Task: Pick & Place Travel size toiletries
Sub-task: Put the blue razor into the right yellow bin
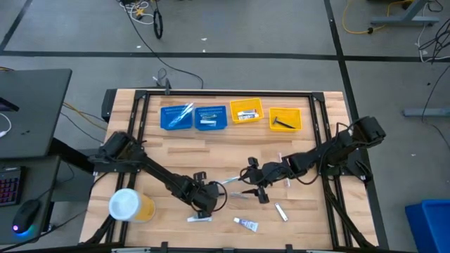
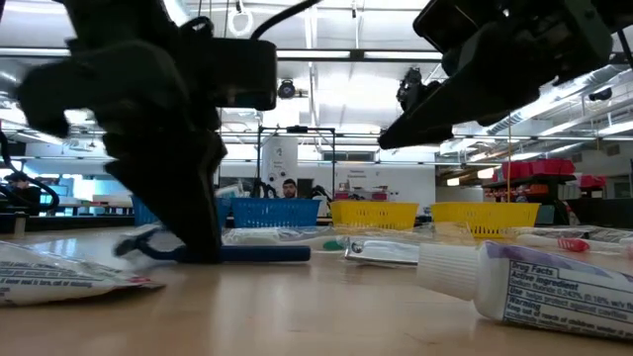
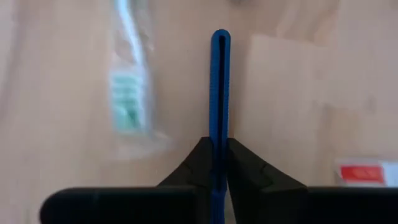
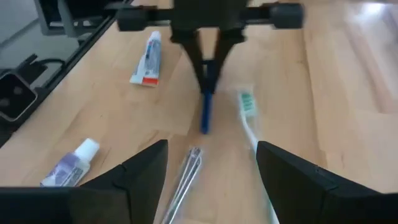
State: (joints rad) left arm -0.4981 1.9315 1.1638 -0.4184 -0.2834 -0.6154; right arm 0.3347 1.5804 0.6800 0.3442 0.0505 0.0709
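Observation:
My left gripper (image 1: 205, 202) stands near the table's near edge, shut on a slim blue handle (image 3: 219, 93), which also shows as a blue handle (image 2: 259, 253) in the low view. A wrapped toothbrush with green bristles (image 3: 127, 93) lies beside it on the wood. My right gripper (image 4: 211, 180) is open and hovers right of it, touching nothing; below it lie the green-bristled toothbrush (image 4: 249, 118) and a silvery slim item (image 4: 186, 177). Small tubes (image 4: 149, 59) (image 4: 71, 165) lie on the table nearby. My left gripper pinches the blue handle (image 3: 219, 134) between its two fingers, which come from above, pointing down. The handle's free end sticks out beyond the fingertips. The handle lies about level at the table top (image 2: 287, 253); whether it rests on the wood I cannot tell.
Two blue trays (image 1: 177, 117) (image 1: 210, 117) and two yellow trays (image 1: 246, 111) (image 1: 285, 119) stand in a row at the far side, with items in them. A yellow tub with a white lid (image 1: 129, 205) stands near the left arm. More tubes (image 1: 246, 224) (image 1: 199, 218) lie near the near edge.

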